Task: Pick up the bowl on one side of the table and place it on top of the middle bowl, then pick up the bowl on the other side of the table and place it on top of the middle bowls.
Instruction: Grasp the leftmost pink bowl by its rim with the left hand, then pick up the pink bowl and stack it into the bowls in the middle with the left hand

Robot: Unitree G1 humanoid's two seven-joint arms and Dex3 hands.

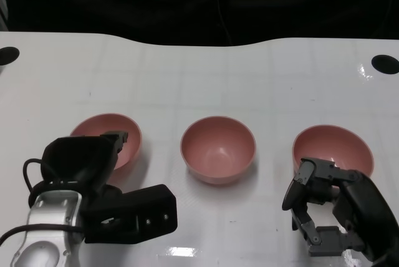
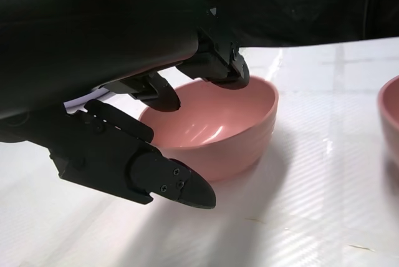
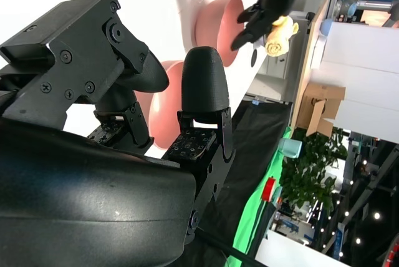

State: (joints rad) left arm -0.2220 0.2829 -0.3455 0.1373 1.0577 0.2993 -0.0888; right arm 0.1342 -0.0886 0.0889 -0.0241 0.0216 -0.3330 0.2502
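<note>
Nearest me, the left hand (image 1: 103,176) hangs spread over the left bowl (image 1: 111,137), fingers above its rim and thumb outside, holding nothing, seemingly poised to grip it. The right hand (image 1: 324,208) waits nearly shut before the right bowl (image 1: 333,148), masking its near edge. The middle bowl (image 1: 218,148) sits alone on the worktop (image 1: 199,80).

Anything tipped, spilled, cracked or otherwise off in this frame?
Nothing stands out. The left bowl, middle bowl and right bowl all sit upright, apart in a row on the white table, with nothing in them and no damage that shows. The left hand reaches over the left bowl's rim; the right hand is nearly shut.
</note>
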